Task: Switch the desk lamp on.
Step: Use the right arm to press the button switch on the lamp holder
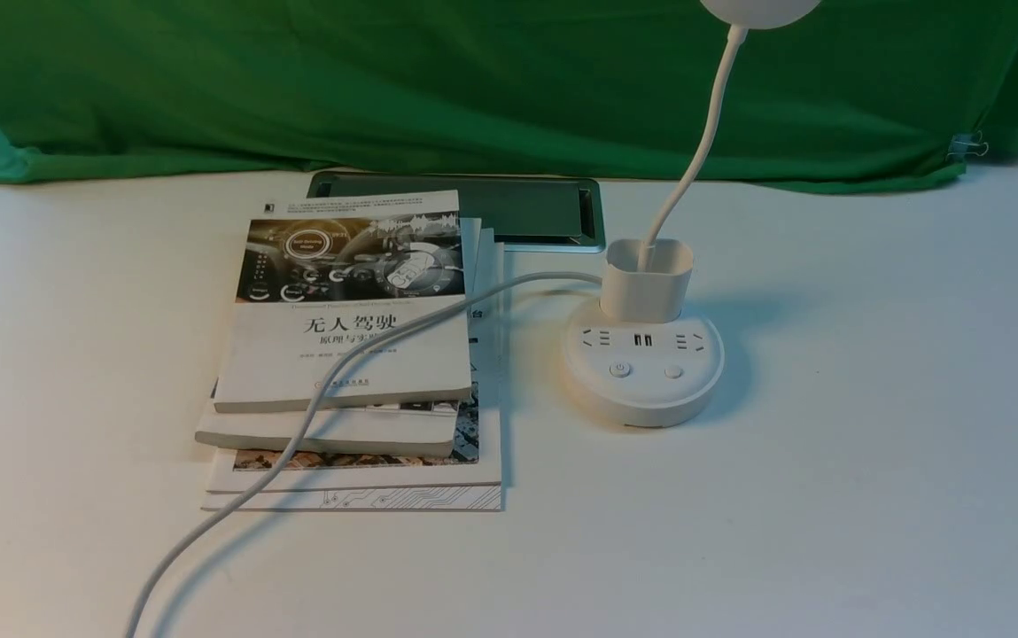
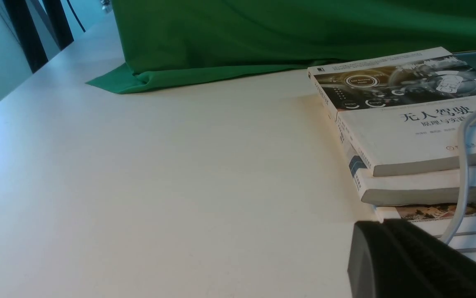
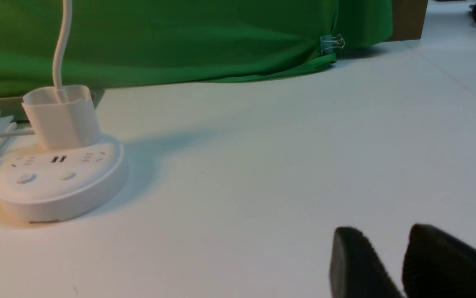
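The white desk lamp's round base (image 1: pixel 641 390) stands on the table right of centre, with sockets, USB ports and two buttons (image 1: pixel 620 369) on top. Its cup-like holder (image 1: pixel 648 282) sits at the back, and the thin neck (image 1: pixel 695 151) rises to the head (image 1: pixel 761 7), cut off by the top edge. The lamp base also shows in the right wrist view (image 3: pixel 57 194). My right gripper (image 3: pixel 380 236) hovers low over bare table well to the lamp's right, jaws slightly apart and empty. My left gripper (image 2: pixel 382 225) is shut and empty, near the books' front left corner.
A stack of books (image 1: pixel 349 354) lies left of the lamp, with the lamp's white cable (image 1: pixel 314 403) running across it toward the front left. A metal-framed desk hatch (image 1: pixel 517 208) sits behind the books. A green cloth (image 1: pixel 473 80) covers the back.
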{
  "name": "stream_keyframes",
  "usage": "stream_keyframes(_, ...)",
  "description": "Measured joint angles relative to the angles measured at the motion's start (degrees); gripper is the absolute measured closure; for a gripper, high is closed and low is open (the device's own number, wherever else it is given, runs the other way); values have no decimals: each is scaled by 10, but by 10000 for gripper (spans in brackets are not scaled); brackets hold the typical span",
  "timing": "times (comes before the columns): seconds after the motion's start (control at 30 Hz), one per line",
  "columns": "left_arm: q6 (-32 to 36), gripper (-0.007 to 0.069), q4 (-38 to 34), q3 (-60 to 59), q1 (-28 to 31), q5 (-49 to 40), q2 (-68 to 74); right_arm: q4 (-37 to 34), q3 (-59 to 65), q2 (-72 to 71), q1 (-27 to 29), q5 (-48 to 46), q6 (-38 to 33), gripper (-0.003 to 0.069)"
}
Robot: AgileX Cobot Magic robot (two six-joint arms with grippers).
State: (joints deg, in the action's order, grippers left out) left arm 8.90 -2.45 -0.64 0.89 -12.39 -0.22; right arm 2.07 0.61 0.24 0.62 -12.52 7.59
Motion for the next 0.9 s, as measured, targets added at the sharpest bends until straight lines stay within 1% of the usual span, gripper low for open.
stream_keyframes(0.77,0,603,0,0,0,0,0,0,0,0,0,0,0,418)
stream_keyframes(0.9,0,603,0,0,0,0,0,-11,0,0,0,1,28,418)
